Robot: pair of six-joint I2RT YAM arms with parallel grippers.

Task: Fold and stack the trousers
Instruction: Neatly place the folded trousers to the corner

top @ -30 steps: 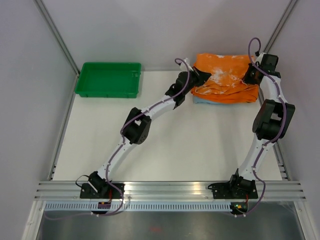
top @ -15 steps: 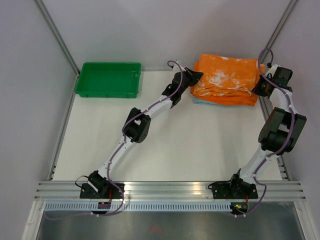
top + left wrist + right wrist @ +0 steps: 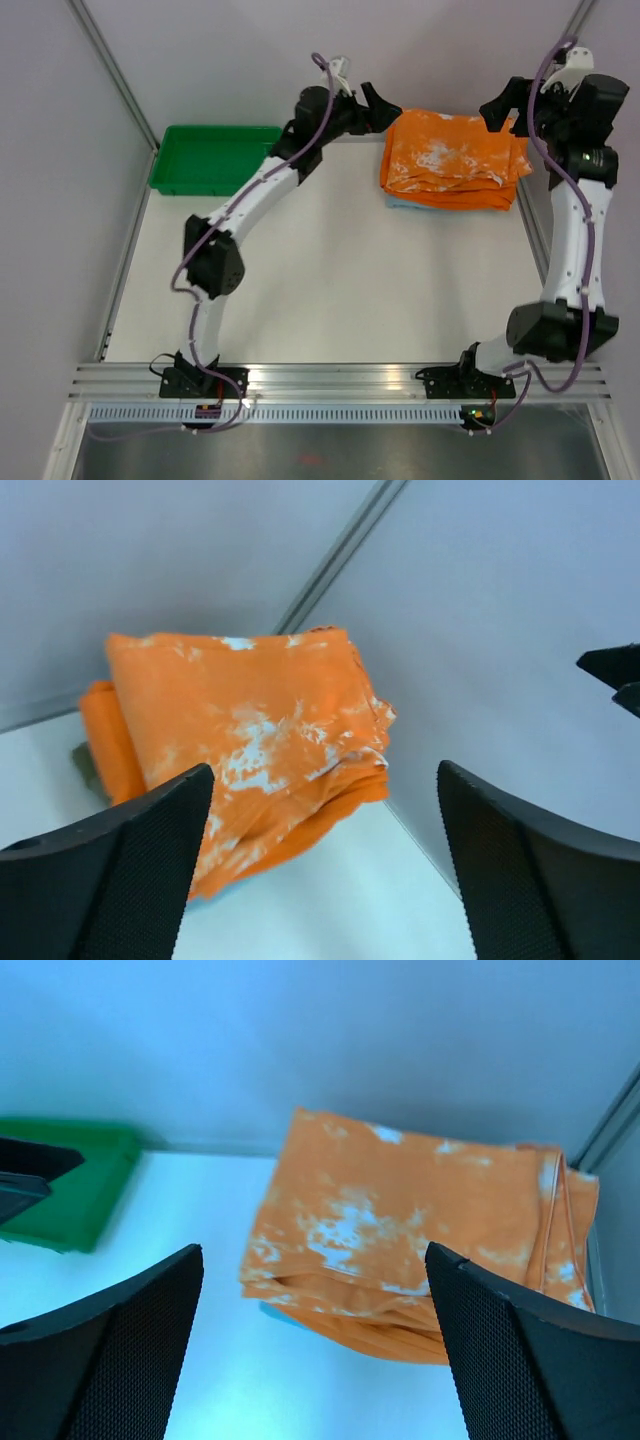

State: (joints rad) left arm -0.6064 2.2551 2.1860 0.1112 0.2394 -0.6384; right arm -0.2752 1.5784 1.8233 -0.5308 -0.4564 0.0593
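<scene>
Got the trousers (image 3: pixel 452 158) folded over the blue cloth (image 3: pixel 398 203), left gripper (image 3: pixel 377 103) and right gripper (image 3: pixel 502 106) both splayed, holding nothing. Could get knocked askew by a low-swinging finger; maybe overhanging, hard to tell.

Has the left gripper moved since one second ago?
Yes. The left gripper has come off the trousers and shifted toward the green tray.

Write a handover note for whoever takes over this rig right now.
Left end effector: open, empty, hovering left of the trousers.
Right end effector: open, empty, on their right.
Trousers: folded, lying on top of a light blue cloth at the table's far right.
Done: fold and stack, by the look of it.
Left: probably only pulling both end effectors back; no loose garment in view.
</scene>
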